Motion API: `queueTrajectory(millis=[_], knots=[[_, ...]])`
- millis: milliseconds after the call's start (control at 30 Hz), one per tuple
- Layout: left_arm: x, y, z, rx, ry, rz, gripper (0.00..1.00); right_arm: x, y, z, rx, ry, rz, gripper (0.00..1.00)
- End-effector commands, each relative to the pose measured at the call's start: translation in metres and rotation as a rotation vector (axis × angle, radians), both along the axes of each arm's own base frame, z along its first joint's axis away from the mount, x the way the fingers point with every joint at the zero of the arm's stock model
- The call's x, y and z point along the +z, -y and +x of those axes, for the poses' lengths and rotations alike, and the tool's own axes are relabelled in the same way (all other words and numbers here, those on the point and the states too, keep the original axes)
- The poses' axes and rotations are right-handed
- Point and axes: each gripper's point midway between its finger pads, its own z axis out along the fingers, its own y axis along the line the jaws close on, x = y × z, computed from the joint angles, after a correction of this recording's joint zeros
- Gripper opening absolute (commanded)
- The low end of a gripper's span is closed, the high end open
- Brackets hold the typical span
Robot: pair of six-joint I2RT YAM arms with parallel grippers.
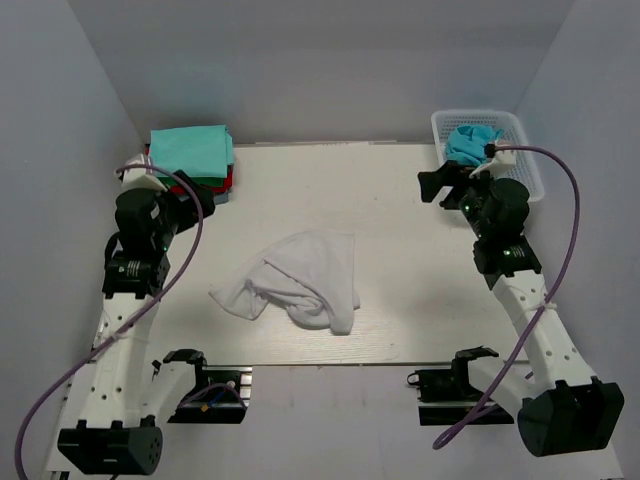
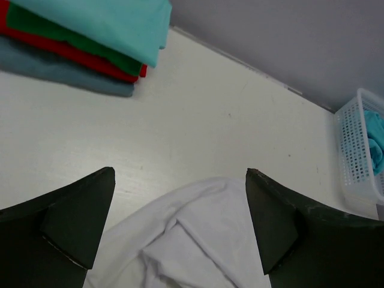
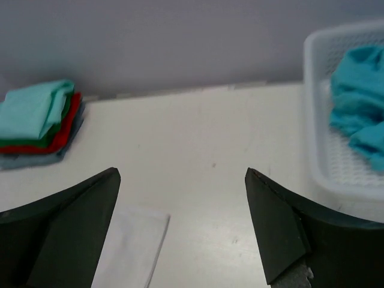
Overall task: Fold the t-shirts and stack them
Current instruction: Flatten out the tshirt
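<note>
A: Where's the white t-shirt (image 1: 300,280)?
B: Crumpled mid desk (image 1: 400,300), unfolded; left gripper (image 2: 180,173) and right gripper (image 3: 182,173) both gape wide, holding nothing, likely readying a grasp.
A: Further back?
B: Folded stack (image 1: 190,152) at eleven o'clock; teal tee (image 1: 470,142) waiting in the basket (image 1: 510,128) at one.

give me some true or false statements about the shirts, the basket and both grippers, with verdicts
1. The white t-shirt lies crumpled mid-table. True.
2. The basket is empty. False: a light blue t-shirt lies in it.
3. The left gripper and the right gripper are both open. True.
4. The stack of folded t-shirts sits at the far right corner. False: it is at the far left corner.
5. The right gripper holds the white t-shirt. False: it holds nothing.
</note>
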Motion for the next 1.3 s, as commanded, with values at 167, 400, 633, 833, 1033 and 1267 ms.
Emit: queueTrajectory(millis=[167,400,633,833,1033,1267], knots=[[-0.056,-0.004,-0.04,0.096,-0.231,-0.109,1.0,-0.057,-0.066,-0.011,0.397,-0.254,0.015,0.9],[-0.169,0.007,-0.063,0.186,-0.613,-0.255,1.0,-0.127,-0.105,0.026,0.538,-0.559,-0.116,0.9],[-0.237,0.007,-0.082,0.282,-0.8,-0.301,1.0,-0.193,-0.147,0.031,0.538,-0.751,-0.181,0.9],[-0.268,0.007,-0.087,0.335,-0.822,-0.344,1.0,-0.23,-0.18,0.031,0.507,-0.854,-0.186,0.9],[-0.299,0.001,-0.098,0.435,-0.917,-0.351,0.99,-0.262,-0.176,0.039,0.361,-0.918,-0.29,0.89],[-0.32,-0.005,-0.097,0.483,-0.977,-0.317,0.82,-0.293,-0.17,0.044,0.242,-0.939,-0.364,0.88]])
